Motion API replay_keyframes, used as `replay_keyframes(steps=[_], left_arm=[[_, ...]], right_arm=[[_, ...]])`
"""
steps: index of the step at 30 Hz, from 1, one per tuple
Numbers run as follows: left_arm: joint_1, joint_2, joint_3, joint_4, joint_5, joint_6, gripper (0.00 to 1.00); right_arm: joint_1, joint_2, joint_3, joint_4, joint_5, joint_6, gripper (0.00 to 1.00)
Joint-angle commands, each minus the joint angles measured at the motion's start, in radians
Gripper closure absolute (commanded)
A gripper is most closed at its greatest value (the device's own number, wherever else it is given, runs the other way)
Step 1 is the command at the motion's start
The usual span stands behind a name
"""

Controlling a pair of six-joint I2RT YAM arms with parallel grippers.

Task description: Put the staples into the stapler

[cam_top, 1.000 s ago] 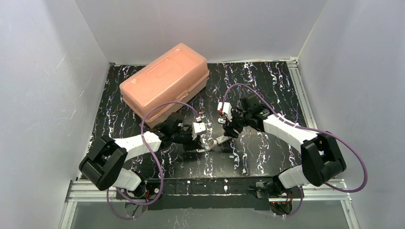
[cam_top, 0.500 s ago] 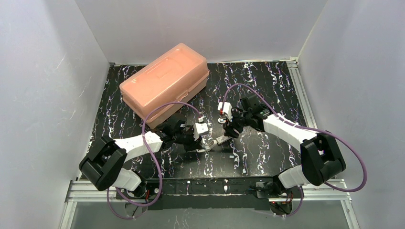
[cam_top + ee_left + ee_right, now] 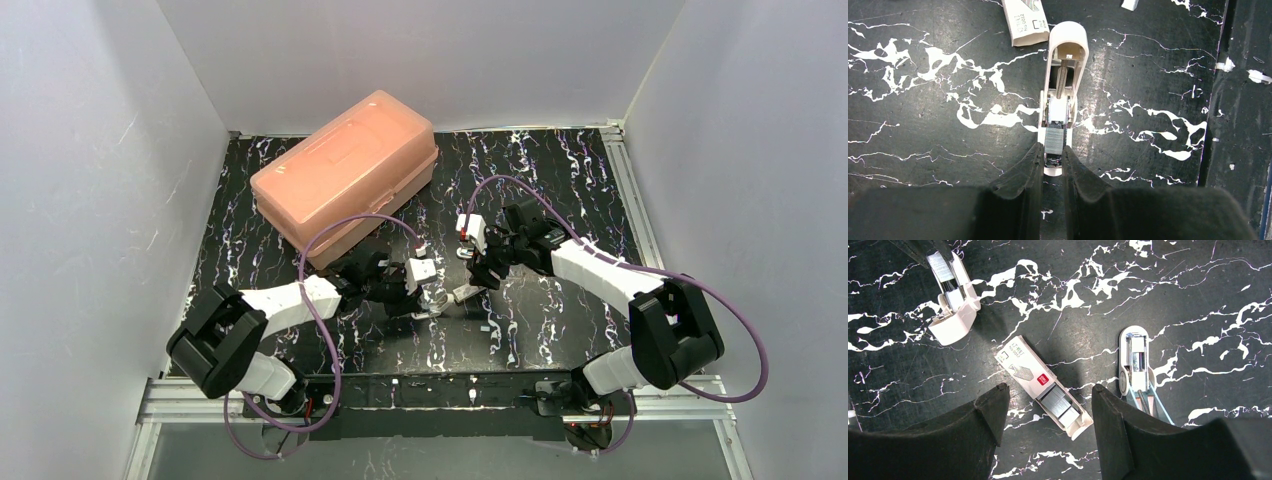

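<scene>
The stapler (image 3: pixel 1062 75) lies open on the black mat, pale tan and white, with its metal channel showing. My left gripper (image 3: pixel 1053 150) is shut on a grey strip of staples (image 3: pixel 1055 140) that rests in the channel at the stapler's near end. The stapler also shows in the right wrist view (image 3: pixel 954 310), with the strip (image 3: pixel 941 266) in it. My right gripper (image 3: pixel 1048 390) is open and hovers over the white staple box (image 3: pixel 1040 385), whose tray is slid out with staples in it. In the top view the left gripper (image 3: pixel 430 300) and right gripper (image 3: pixel 478 278) are close together at mid-table.
A pale blue second stapler (image 3: pixel 1135 365) lies open just behind the staple box. A closed pink plastic case (image 3: pixel 345 175) sits at the back left. A small white block (image 3: pixel 1129 4) lies beyond the stapler. The mat's edge (image 3: pixel 1218 100) runs to the right.
My left gripper has edged slightly down with the staples. The right arm has not moved.
</scene>
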Motion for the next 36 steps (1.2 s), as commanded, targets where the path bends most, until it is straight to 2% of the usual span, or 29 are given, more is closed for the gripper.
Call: replay_keyframes(steps=[1, 36], left_arm=[[-0.004, 0.007, 0.032, -0.012, 0.004, 0.016, 1.0], [-0.004, 0.043, 0.046, -0.039, 0.011, 0.033, 1.0]], right_arm=[[-0.008, 0.008, -0.001, 0.013, -0.006, -0.012, 0.32], [-0.009, 0.008, -0.001, 0.012, -0.006, -0.012, 0.32]])
